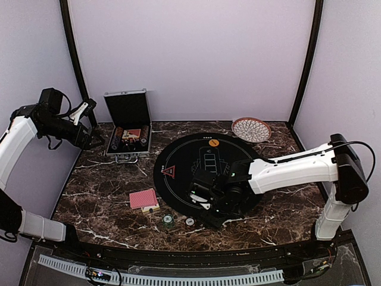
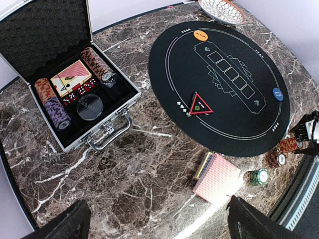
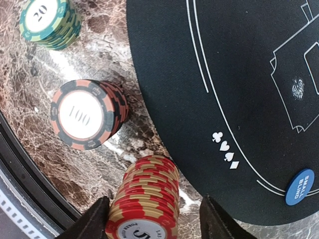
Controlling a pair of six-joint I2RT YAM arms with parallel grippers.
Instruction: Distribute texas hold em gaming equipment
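Note:
My right gripper [image 3: 154, 200] is open at the mat's near edge [image 1: 205, 205]. A red-and-cream chip stack [image 3: 147, 199] stands between its fingers, close to the left finger. A black-and-orange "100" stack [image 3: 84, 115] and a green "20" stack [image 3: 47, 20] stand beside it on the marble. A red-backed card deck [image 1: 143, 199] lies left of them. The triangle marker [image 1: 169, 173], an orange chip [image 1: 213, 143] and a blue chip [image 3: 300, 186] lie on the round black mat [image 1: 178, 185]. My left gripper [image 2: 159, 219] is open and empty, raised at the far left [image 1: 89, 140].
The open silver case [image 1: 127, 128] at the back left holds more chip stacks, cards [image 2: 71, 78] and dice. The round woven dish [image 1: 251, 128] sits at the back right behind the mat. A black rail runs along the table's near edge.

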